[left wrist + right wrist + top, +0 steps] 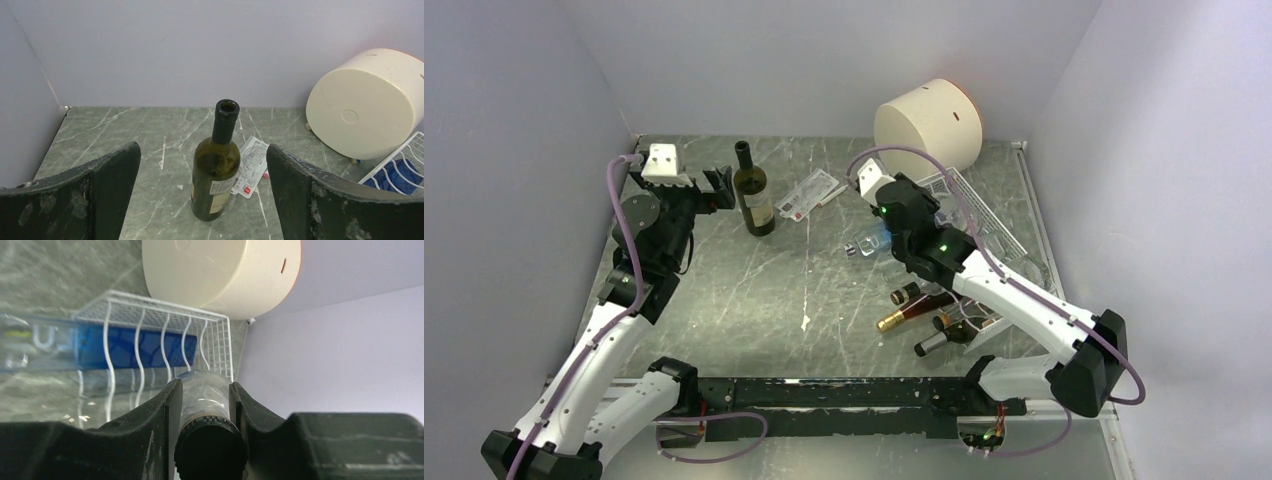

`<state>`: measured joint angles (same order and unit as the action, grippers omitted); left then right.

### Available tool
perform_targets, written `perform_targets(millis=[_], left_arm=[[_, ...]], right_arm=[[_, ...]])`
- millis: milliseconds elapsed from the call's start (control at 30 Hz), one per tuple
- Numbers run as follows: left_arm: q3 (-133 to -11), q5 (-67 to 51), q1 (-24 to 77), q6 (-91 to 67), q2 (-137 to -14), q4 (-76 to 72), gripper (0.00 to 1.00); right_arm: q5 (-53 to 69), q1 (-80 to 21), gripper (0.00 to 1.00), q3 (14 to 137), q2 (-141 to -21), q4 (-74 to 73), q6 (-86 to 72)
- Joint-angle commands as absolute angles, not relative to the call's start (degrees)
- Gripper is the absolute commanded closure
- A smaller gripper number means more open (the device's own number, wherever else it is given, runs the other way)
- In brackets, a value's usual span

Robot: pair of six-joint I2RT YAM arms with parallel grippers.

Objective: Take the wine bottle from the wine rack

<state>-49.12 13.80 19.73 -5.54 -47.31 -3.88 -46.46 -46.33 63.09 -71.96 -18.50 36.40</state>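
Observation:
The white wire wine rack [1002,238] stands at the right of the table and also shows in the right wrist view [165,335]. My right gripper [936,218] [205,387] is shut on the neck of a clear bottle with a black cap [207,400]; the bottle's body points into the rack. A clear bottle with a blue label [110,347] lies in the rack beside it. My left gripper [720,187] [202,147] is open and empty. A dark green wine bottle [754,203] [216,165] stands upright on the table just beyond its fingertips.
A big cream cylinder [927,124] [365,102] lies on its side at the back right, behind the rack. Several dark bottles [916,312] lie in the rack's lower tier, necks pointing left. A printed card [809,195] [252,167] lies right of the green bottle. Walls close three sides.

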Motion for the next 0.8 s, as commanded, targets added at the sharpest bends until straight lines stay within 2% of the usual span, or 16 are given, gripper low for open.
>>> perform_targets(millis=[0, 133, 333, 667, 767], left_arm=[[-51.08, 14.07, 20.12, -5.19, -48.07, -4.17, 0.0], [-51.18, 13.78, 20.13, -4.87, -48.19, -4.15, 0.01], [-51.27, 13.68, 19.93, -4.83, -47.51, -4.19, 0.01], [-50.55, 16.66, 19.91, -4.16, -47.58, -4.58, 0.01], [-51.15, 16.87, 19.91, -4.41, -47.46, -4.05, 0.01]], right_arm=[[-49.36, -47.12, 1.0, 69.98, -70.88, -14.02, 32.45], [-51.29, -47.15, 1.0, 69.64, -69.73, -10.1, 30.71], [-53.77, -47.18, 1.0, 78.77, -73.13, -16.22, 19.89], [-40.29, -47.37, 1.0, 90.83, -78.11, -19.16, 4.84], [-31.83, -47.34, 1.0, 93.55, -80.51, -18.73, 1.98]])
